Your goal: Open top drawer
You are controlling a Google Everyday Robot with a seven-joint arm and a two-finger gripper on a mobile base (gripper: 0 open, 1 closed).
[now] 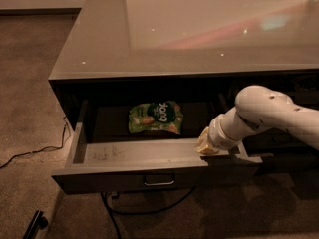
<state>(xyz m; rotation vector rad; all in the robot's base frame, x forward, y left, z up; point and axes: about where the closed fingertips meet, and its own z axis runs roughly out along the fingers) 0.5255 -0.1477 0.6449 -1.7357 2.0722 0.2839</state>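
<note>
White arm (266,111) slants down; hand (207,146) at front corner of open top drawer (99,177); grip unclear.

The scene is dim and warm-toned. A pale sheen glares off the glossy table (199,29), with small bright specks and a pinkish streak. The top drawer (149,156) sinks into deep shadow at its back. The gripper (208,146), at the drawer's front right corner, catches pale light. The carpet (30,83) darkens under the drawer.
</note>
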